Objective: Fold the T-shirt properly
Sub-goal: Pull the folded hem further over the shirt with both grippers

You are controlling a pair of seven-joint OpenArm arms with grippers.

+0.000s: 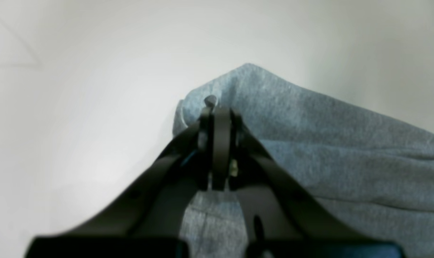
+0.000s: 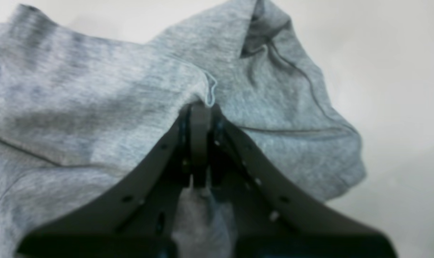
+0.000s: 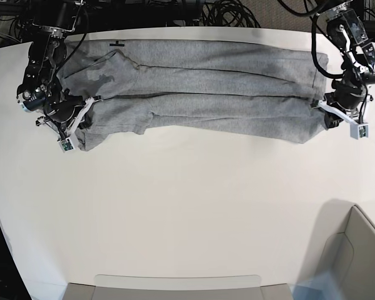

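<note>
While the left wrist view looks down its arm, the left gripper (image 1: 217,107) shows jaws pinched together on a corner of the T-shirt (image 1: 328,150), thin grey cloth over pale table (image 1: 77,107).

In the right wrist view, the right gripper (image 2: 199,107) is likewise clamped on a hemmed fold of the T-shirt (image 2: 95,100), which bunches softly around it.

From the base view, the T-shirt (image 3: 206,94) lies stretched in long folds along the table's (image 3: 187,212) far edge, one arm at each end. It looks light and limp; hems and corners seem the surest holds. Cables crowd behind the white table.
</note>
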